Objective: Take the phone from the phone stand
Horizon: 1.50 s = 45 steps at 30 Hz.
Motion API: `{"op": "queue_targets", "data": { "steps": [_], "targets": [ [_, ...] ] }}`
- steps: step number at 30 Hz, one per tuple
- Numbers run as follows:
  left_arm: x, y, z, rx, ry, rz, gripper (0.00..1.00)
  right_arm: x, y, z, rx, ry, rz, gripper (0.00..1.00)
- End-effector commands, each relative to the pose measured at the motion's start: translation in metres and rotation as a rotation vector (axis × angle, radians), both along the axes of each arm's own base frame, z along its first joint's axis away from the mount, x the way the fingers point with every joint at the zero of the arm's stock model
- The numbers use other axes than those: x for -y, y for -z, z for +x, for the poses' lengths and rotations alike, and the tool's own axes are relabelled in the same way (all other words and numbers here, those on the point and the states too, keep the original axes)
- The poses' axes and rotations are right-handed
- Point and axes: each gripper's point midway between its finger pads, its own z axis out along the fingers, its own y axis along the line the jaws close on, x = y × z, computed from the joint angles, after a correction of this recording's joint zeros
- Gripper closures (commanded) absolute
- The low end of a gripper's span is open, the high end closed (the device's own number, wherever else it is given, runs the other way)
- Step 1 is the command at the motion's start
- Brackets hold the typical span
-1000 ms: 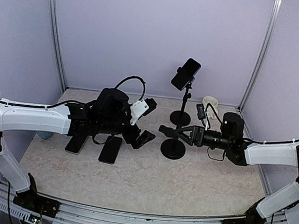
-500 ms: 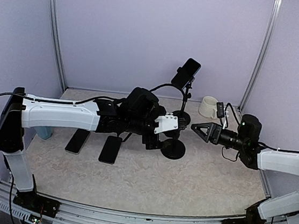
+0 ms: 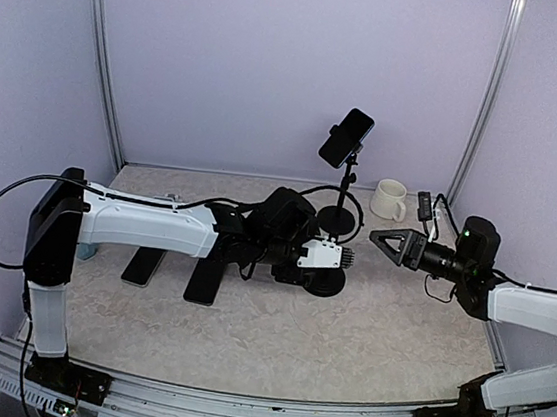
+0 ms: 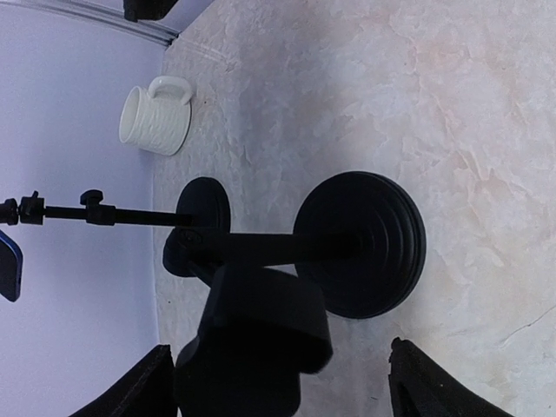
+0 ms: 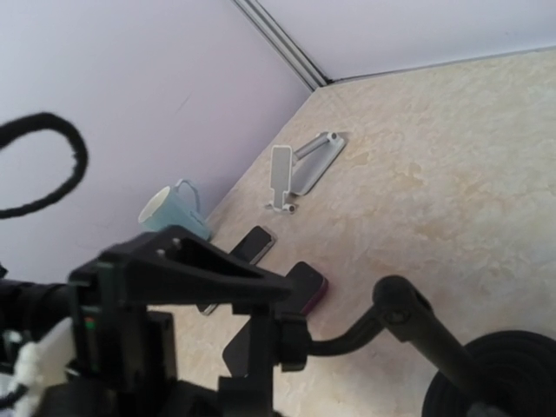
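A black phone [image 3: 346, 138] sits clamped high on a thin-poled phone stand [image 3: 336, 218] at the back. In the left wrist view the phone [image 4: 8, 264] shows at the left edge and its stand base [image 4: 204, 205] lies further in. A second, empty black stand [image 3: 323, 280] stands in front of it. My left gripper [image 3: 339, 259] is open, and its fingers lie either side of that stand's black holder head [image 4: 261, 334] without touching it. My right gripper [image 3: 376, 239] looks open and empty, right of both stands and well below the phone.
Two dark phones [image 3: 141, 265] [image 3: 205, 279] lie flat on the table's left half. A white mug [image 3: 390, 198] stands at the back right. A teal mug [image 5: 172, 208] and a white folded stand [image 5: 300, 169] are at the far left. A black cable loops over my left arm.
My left arm has swung right, from over the flat phones to the near stand. My right gripper has pulled back to the right, away from that stand.
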Motion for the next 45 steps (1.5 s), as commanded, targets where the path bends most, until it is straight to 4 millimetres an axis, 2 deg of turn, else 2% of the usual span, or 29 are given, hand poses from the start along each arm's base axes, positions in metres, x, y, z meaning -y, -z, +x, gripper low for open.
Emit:
{"op": "queue_targets", "data": {
  "steps": [1,4,9,12,17,25,30,35,41,45],
  "targets": [
    [0.012,-0.011,0.017,0.076,-0.006,-0.009,0.22,0.005,-0.005,-0.004,0.023,-0.002,0.009,0.05],
    [0.015,-0.013,0.019,0.08,0.003,-0.009,0.3,0.007,-0.005,-0.004,0.022,0.0,0.004,0.05],
    [0.014,-0.025,0.019,0.086,0.005,-0.032,0.56,0.01,-0.004,-0.003,0.018,0.002,0.001,0.05],
    [0.008,-0.038,0.024,0.104,-0.021,-0.057,0.68,0.01,-0.004,-0.003,0.02,0.002,0.004,0.05],
    [-0.015,-0.054,0.043,0.148,-0.095,-0.071,0.79,0.009,-0.005,-0.003,0.021,-0.004,0.009,0.06],
    [-0.074,-0.078,0.081,0.233,-0.284,-0.074,0.83,0.008,-0.005,-0.001,0.022,-0.01,0.009,0.07],
    [-0.127,-0.083,0.115,0.258,-0.444,-0.047,0.84,0.007,-0.003,-0.001,0.018,-0.018,0.01,0.07],
    [-0.172,-0.086,0.138,0.268,-0.57,-0.047,0.84,0.007,-0.001,0.001,0.014,-0.018,0.011,0.07],
    [-0.217,-0.077,0.159,0.258,-0.697,-0.04,0.84,0.005,-0.002,0.002,0.012,-0.028,0.016,0.07],
    [-0.233,-0.068,0.164,0.233,-0.737,-0.041,0.84,0.005,-0.002,0.003,0.01,-0.026,0.013,0.07]
  ]
}}
